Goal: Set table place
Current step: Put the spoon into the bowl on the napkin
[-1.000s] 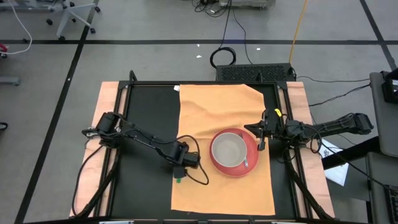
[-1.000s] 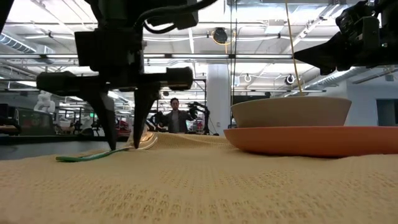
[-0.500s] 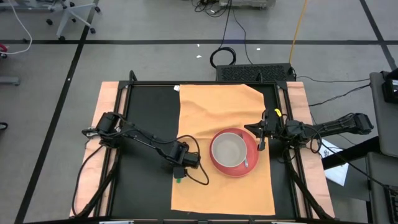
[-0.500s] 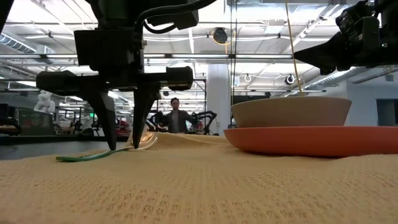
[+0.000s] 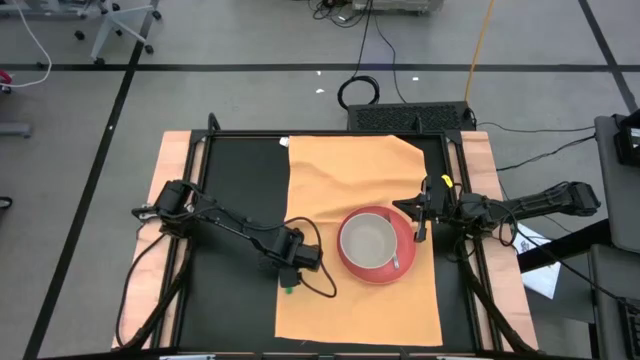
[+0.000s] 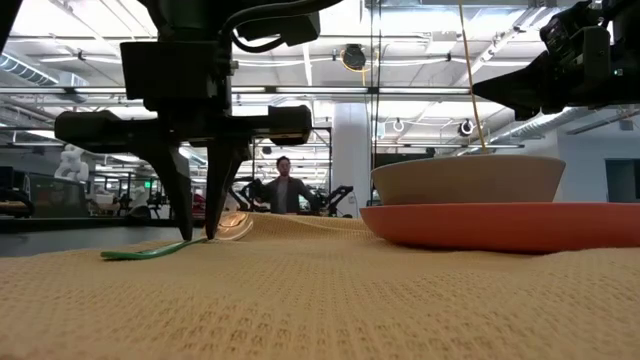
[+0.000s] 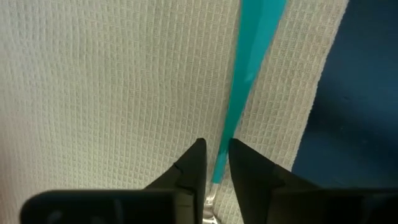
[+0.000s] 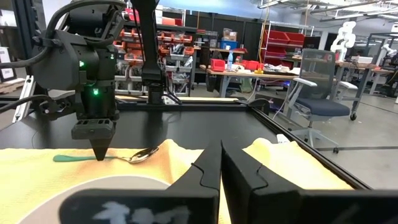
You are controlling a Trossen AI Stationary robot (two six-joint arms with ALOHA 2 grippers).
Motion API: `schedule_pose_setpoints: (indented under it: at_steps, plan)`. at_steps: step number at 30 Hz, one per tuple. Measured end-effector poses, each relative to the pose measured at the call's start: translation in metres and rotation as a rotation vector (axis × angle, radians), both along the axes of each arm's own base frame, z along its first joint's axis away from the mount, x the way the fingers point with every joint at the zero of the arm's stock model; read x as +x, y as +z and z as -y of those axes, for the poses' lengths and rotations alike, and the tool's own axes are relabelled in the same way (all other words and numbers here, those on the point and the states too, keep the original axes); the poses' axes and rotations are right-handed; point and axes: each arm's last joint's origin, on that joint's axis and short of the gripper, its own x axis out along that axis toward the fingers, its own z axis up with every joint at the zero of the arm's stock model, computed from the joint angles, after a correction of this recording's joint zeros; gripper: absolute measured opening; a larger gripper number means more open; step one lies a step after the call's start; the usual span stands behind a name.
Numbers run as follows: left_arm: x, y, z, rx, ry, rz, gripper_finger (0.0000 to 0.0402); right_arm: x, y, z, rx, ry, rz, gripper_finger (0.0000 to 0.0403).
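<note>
A: Where does the table place [image 5: 355, 235] sit right now?

B: The orange-tan cloth mat lies flat on the black tabletop [image 5: 245, 200], filling its middle and right. A red plate [image 5: 405, 255] with a pale bowl [image 5: 368, 241] in it rests on the mat's right half.

A: And the left gripper [image 7: 213, 163]?

B: Down at the mat's left edge, over a spoon with a green handle [image 7: 249, 56]. Its fingers [image 7: 193, 163] stand close either side of the slim neck where green meets metal. I can't tell whether they have it pinched; a sliver of gap shows on each side.

A: How will that spoon handle?

B: Light and stiff, I'd judge, but smooth and thin, so it could swivel or slip. The neck is a fair spot to take it; the cloth underneath is soft and could snag on a fingertip.

A: The mat itself?

B: Limp, woven, slightly wrinkled along the far edge. It would drag and bunch if pushed.

A: The right gripper [image 8: 221, 163]?

B: Fingers pressed together, holding nothing, waiting just right of the plate.
</note>
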Motion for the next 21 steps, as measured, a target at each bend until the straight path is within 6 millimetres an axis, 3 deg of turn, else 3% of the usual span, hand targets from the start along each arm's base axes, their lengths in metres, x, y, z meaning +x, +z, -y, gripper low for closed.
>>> schedule_pose_setpoints:
  at_steps: [6,21]
  plan:
    - [0.0010,0.0005,-0.0035,-0.004,0.030,0.000,0.0057,0.0000,0.0000,0.0000,0.001,0.000,0.000,0.0000]
    - [0.0020,0.0006,-0.0071,-0.034,0.043,-0.009,0.0082,0.0000,0.0000,0.0000,0.010,0.000,0.002,0.0000]
